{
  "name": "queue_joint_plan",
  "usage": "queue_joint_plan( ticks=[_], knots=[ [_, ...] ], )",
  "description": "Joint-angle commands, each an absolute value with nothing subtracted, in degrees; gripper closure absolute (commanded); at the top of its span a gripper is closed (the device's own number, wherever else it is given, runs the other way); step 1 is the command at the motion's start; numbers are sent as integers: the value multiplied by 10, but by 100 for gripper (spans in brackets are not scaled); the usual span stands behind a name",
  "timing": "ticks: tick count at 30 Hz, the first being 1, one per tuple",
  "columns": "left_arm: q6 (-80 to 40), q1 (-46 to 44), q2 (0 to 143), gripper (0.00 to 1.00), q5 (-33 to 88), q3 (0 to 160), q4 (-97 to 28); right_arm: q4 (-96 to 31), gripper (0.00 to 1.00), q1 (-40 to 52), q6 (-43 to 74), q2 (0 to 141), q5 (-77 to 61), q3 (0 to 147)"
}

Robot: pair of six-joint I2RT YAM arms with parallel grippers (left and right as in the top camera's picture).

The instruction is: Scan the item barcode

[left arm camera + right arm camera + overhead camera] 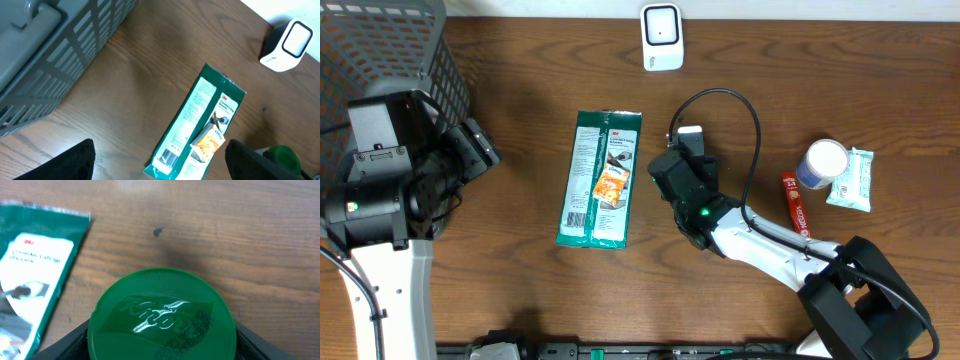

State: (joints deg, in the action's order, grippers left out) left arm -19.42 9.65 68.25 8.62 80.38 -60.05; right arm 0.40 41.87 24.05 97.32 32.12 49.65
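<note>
We see the right pincer [678, 172] low over the middle of the table [520, 300], just to the right of a flat green packet [601, 178]. In its own wrist camera, a round green lid [161, 315] fills the space between its two dark fingers [67, 342]. One finger stands at the lid's left rim and the other at its right, both against the edge or very nearly so. We cannot tell whether they press on the lid or only flank it, and whatever is under the lid is hidden from us. The lid lies face up, near the packet's right edge and not overlapping it.

The left pincer [160, 167] hangs over the left side of the table, beside a gray basket [380, 40]. Its fingers [75, 160] stand wide apart, with nothing between them or touching them. Below them we see the packet, with a barcode [169, 157] printed at its near end.

The white scanner [662, 37] stands at the far edge of the table, well apart from the lid and beyond the top of the packet. At the right lie a red tube [796, 205], a white-capped tub [823, 162] and a small pack of wipes [852, 180], with the tub just beside the wipes.
</note>
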Motion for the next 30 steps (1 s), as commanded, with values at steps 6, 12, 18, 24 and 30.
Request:
queue_joint_plan(
  ticks=[6, 12, 18, 24, 30],
  knots=[
    [-187, 100, 685, 19, 83, 805, -602, -29, 11, 421, 227, 963, 267, 498],
    [-187, 100, 685, 19, 83, 805, -602, -36, 1, 416, 219, 936, 279, 499],
    [-187, 100, 685, 19, 83, 805, -602, -128, 1, 385, 157, 848, 209, 557],
    [-187, 100, 685, 19, 83, 805, -602, -304, 1, 339, 155, 809, 129, 686],
    [-187, 100, 685, 19, 83, 805, -602, -376, 1, 319, 136, 809, 99, 721]
  ],
)
